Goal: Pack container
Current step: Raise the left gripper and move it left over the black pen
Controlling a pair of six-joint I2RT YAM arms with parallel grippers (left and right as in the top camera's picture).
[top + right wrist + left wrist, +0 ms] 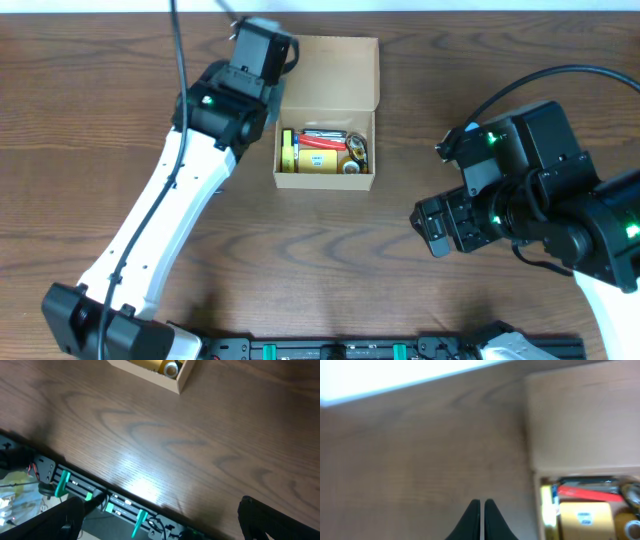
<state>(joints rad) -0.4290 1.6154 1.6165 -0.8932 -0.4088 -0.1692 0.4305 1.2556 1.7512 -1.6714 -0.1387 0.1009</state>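
The tan cardboard container (pixel 325 110) stands open at the back middle of the table, its flap lid (pixel 330 70) folded back. Inside lie a yellow tape roll, a red item and small round pieces. In the left wrist view the container (pixel 580 435) fills the right side. My left gripper (pixel 482 510) is shut and empty, over bare table just left of the container's lid. My right gripper (pixel 160 520) is open and empty, hovering high over the middle of the table's depth, well to the right of the container (pixel 150 370).
A black rail with green clips (pixel 100 500) runs along the table's front edge. The table's far edge (pixel 395 385) lies close beyond my left gripper. Both arms (pixel 170 200) reach in from the front.
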